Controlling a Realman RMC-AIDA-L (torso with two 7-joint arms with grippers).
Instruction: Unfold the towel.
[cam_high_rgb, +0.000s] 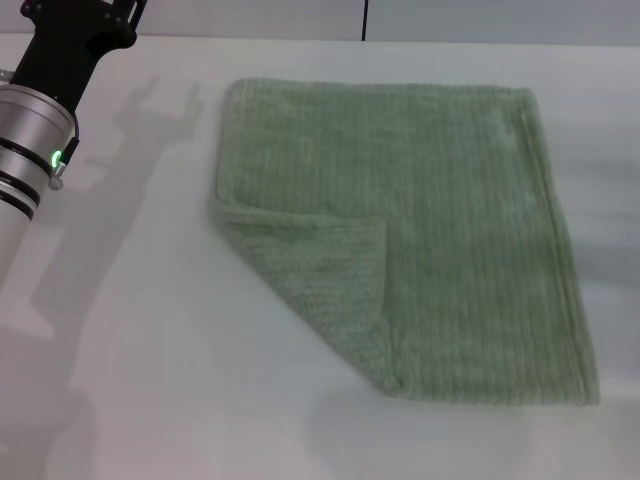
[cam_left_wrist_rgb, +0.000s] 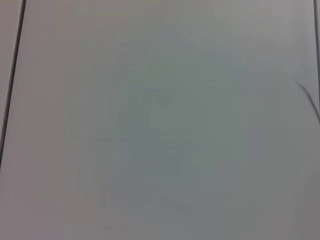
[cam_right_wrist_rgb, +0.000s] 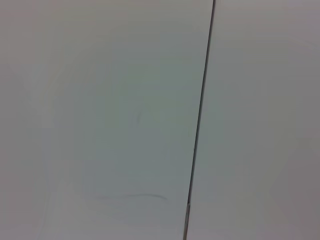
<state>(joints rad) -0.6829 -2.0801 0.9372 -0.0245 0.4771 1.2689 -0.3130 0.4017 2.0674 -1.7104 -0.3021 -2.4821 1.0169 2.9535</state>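
Note:
The pale sage-green towel (cam_high_rgb: 430, 230) lies flat on the white table (cam_high_rgb: 150, 380), right of the middle in the head view. Its near-left corner is folded over onto the cloth as a triangular flap (cam_high_rgb: 325, 285). My left arm (cam_high_rgb: 45, 90) reaches in at the far left, well clear of the towel; its gripper is cut off by the top edge of the head view. My right arm and gripper are out of view. Both wrist views show only bare white surface, no towel and no fingers.
A dark seam (cam_right_wrist_rgb: 200, 120) runs across the white surface in the right wrist view. A wall line (cam_high_rgb: 300, 40) bounds the table at the back, with a dark vertical gap (cam_high_rgb: 365, 20) behind it.

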